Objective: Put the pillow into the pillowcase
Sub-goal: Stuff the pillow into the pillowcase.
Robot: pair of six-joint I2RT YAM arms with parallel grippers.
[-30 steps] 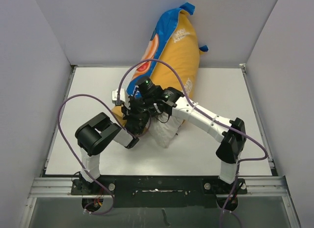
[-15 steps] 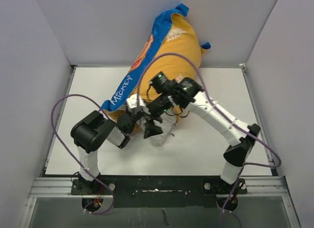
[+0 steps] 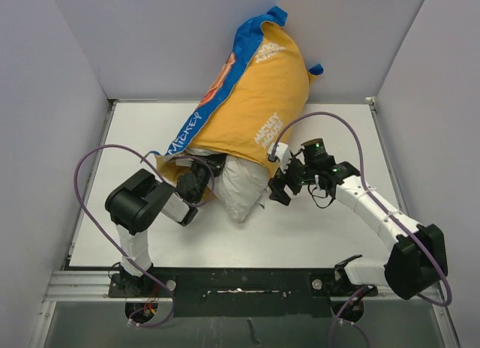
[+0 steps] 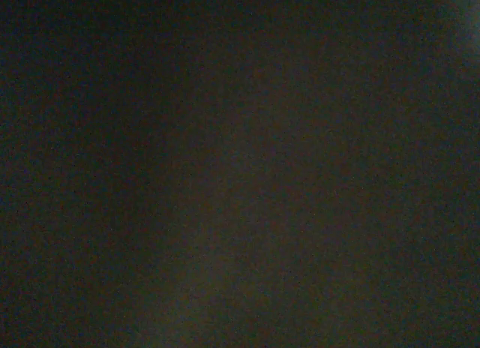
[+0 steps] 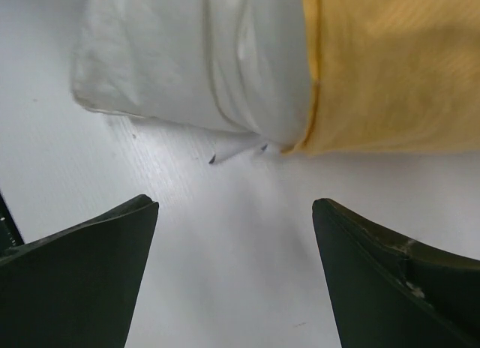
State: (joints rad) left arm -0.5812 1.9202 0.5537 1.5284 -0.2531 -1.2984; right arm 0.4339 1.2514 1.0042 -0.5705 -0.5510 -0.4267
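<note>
The pillowcase (image 3: 255, 108) leans against the back wall, mustard-yellow side up with a blue edge reading "Mickey". The white pillow (image 3: 238, 190) is mostly inside it, and one end sticks out of the near opening. My left arm (image 3: 146, 205) reaches into that opening from the left. Its gripper is hidden under the fabric, and the left wrist view is fully dark. My right gripper (image 3: 276, 189) hovers open just right of the pillow's exposed end, holding nothing. The right wrist view has the pillow (image 5: 195, 55) and the yellow pillowcase (image 5: 390, 70) beyond the spread right gripper (image 5: 234, 205).
The white table (image 3: 315, 235) is walled by grey panels at the left, back and right. Purple cables loop from both arms, one arching above the right wrist (image 3: 330, 119). A metal rail (image 3: 240, 280) with the arm bases runs along the near edge.
My right gripper has opened, let go at the pillowcase mouth and pulled back to the right. The pillowcase has shifted and its yellow side now lies spread over the pillow.
</note>
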